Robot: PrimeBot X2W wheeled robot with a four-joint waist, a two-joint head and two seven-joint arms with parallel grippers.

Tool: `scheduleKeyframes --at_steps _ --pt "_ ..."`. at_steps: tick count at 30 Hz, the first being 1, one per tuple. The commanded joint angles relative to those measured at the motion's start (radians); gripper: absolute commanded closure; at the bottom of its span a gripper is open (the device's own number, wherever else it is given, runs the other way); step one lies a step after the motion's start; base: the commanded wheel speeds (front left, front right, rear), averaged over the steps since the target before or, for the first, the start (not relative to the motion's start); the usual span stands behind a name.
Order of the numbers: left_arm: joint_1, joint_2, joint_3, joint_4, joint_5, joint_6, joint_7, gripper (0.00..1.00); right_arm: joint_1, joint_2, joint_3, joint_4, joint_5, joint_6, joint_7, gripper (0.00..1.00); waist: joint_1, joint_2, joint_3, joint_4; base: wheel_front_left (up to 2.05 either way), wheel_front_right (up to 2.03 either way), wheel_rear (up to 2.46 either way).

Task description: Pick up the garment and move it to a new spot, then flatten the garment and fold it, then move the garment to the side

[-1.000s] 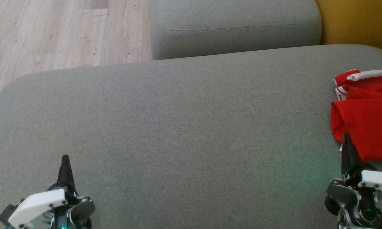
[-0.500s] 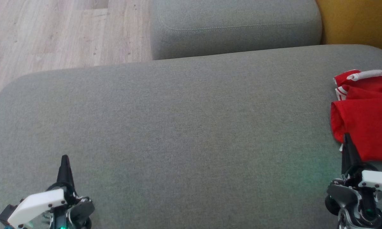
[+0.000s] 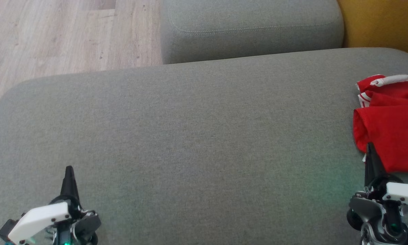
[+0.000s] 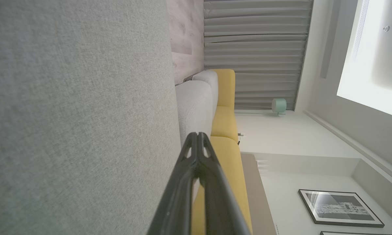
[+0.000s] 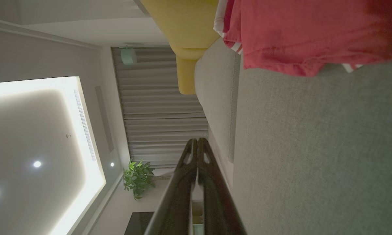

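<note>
Rightward, folded red garment [image 3: 391,136], white-striped end toward the far cushion [image 3: 251,30].

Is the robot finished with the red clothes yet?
Looks done, or nearly: the red garment lies doubled over at the right edge of the grey cushion, off to the side. In hand: nothing; the left hand and right hand are shut and empty, the right one near the cloth, not gripping it. Left: maybe nothing, though the fold looks rumpled, so I can't be sure.
</note>
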Motion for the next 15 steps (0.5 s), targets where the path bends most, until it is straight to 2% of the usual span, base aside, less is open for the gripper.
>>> scheduleKeyframes --at_steps 1,15 --pt "-0.050 0.008 0.035 -0.028 0.005 -0.007 0.005 1.00 -0.048 -0.006 0.019 -0.032 0.003 0.008 0.005 1.00 0.0000 0.0000 0.000 0.000 0.00 0.00 0.00" --pt "-0.050 0.005 0.038 -0.028 0.009 -0.007 0.008 1.00 -0.048 -0.005 0.017 -0.032 0.002 0.008 0.007 1.00 0.0000 0.0000 0.000 0.000 0.00 0.00 0.00"
